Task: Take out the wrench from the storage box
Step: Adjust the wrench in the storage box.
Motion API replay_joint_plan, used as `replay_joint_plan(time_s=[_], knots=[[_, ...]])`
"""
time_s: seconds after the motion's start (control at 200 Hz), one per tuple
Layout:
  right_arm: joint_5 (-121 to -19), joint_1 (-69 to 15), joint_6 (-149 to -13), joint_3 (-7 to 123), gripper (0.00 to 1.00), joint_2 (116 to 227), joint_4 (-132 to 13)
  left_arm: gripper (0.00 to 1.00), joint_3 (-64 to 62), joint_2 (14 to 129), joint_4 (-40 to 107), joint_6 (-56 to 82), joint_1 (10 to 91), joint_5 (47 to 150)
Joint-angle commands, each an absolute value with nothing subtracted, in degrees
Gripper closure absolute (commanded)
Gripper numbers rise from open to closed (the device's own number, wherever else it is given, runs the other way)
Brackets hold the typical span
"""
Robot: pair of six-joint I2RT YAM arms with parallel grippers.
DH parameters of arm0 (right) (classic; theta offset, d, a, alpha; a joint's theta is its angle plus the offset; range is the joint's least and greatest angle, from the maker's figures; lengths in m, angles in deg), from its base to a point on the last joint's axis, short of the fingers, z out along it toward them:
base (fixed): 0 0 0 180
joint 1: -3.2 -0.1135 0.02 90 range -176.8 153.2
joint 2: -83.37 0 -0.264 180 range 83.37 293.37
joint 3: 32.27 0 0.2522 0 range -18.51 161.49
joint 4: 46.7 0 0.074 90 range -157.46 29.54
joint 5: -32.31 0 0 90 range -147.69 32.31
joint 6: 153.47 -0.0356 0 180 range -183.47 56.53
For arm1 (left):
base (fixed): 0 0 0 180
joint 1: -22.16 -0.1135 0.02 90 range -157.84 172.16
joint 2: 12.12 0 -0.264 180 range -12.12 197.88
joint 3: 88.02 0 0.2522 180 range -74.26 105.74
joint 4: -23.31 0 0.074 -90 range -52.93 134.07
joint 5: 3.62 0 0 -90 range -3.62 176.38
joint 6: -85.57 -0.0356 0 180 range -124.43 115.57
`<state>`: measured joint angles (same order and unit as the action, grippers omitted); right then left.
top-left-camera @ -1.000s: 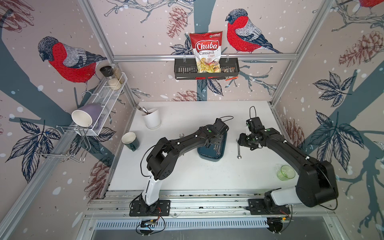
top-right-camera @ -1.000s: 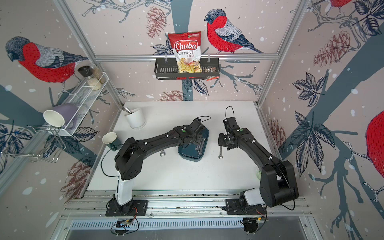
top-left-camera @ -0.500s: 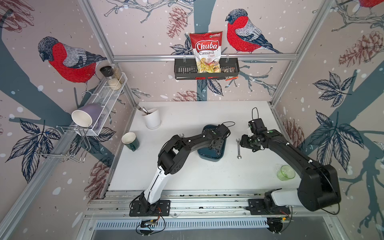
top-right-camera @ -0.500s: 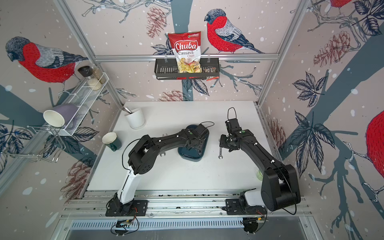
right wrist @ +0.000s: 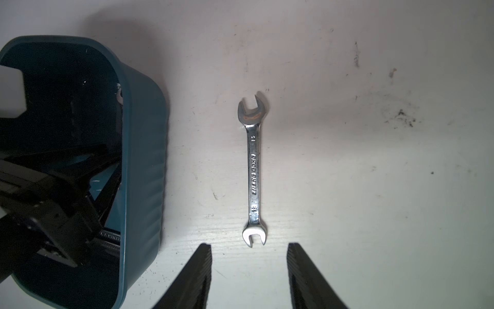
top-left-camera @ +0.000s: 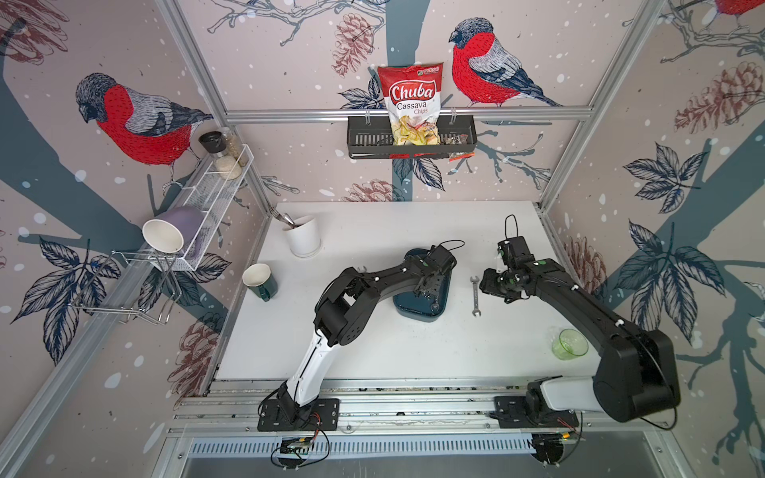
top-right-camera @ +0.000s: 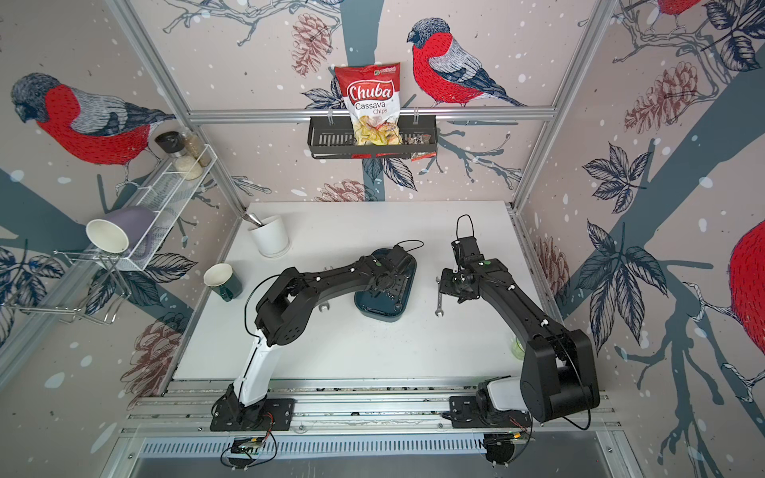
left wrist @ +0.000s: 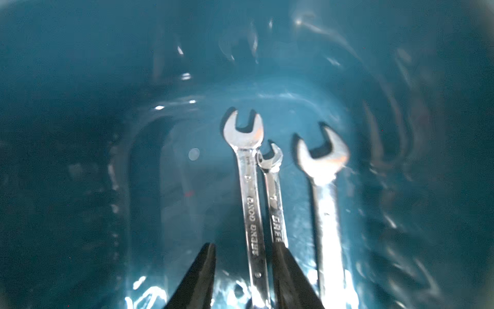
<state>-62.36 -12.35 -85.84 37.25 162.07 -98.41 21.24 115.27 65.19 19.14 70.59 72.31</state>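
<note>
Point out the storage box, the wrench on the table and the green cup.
storage box (right wrist: pixel 144 160): right wrist view, outer wall.
wrench on the table (right wrist: pixel 253 171): right wrist view, mid shaft.
green cup (top-left-camera: pixel 570 344): a top view, open mouth.

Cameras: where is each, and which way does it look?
Top views: overhead, looking down on the table; left arm and right arm show.
Left wrist: on the left arm, looking into the storage box at three wrenches; left gripper shows.
Right wrist: on the right arm, looking down at the loose wrench; right gripper shows.
Shared: both wrist views show the storage box.
</note>
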Motion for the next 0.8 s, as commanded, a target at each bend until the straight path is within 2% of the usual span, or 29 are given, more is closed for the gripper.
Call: replay_joint_plan(time_s=[0.0,0.47,0.795], knots=[[-62.25,-12.12,-85.06,37.12,0.49,161.90,-98.78,0.60,20.37,115.44,67.94,19.10,69.76,71.30],[-62.35,-11.66,-84.75,36.86,0.48,161.92,-98.82,0.60,18.88,113.20,67.56,20.15,68.56,72.12],[-62.44,-11.54,-84.81,36.38,0.48,161.47,-98.71,0.58,17.94,113.18,67.22,20.15,72.37,73.52]])
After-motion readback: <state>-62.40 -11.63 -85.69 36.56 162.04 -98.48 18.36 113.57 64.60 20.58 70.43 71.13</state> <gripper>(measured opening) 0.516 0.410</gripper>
